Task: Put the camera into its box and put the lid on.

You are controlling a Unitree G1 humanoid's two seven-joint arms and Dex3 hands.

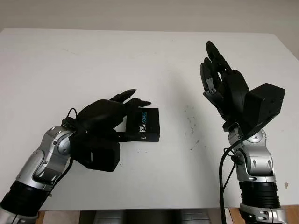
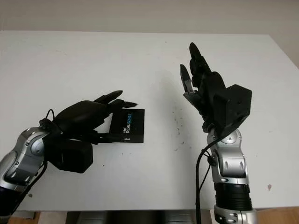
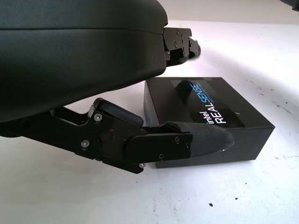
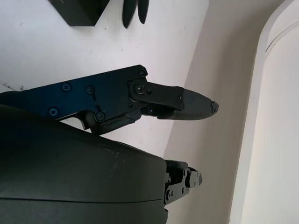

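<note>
A white counter (image 1: pixel 93 60) fills the scene, matte and lightly scuffed, with a scatter of small dark specks (image 1: pixel 191 122) right of its middle; behind its far edge stands a plain pale wall (image 1: pixel 140 14). A little left of the counter's middle lies the black box (image 1: pixel 145 125), lid on and closed, flat on the surface. It is nearly square, its slightly longer side running toward the far edge, and the white and blue REALSENSE lettering (image 3: pixel 210 105) on its top runs along that same line. The left hand (image 1: pixel 105 119) reaches in from the lower left and sits at the box's left side: 1 of its fingers (image 3: pixel 196 140) lies along the box's near-left wall, touching it, while the others (image 1: pixel 133 99) hover over the box's far-left corner, so the hand brackets the box loosely and I cannot tell whether it truly grips. The right hand (image 1: pixel 222 81) is raised well above the counter on the right, well apart from the box, palm turned toward the middle, holding nothing, its fingers (image 4: pixel 194 106) extended and uncurled.
</note>
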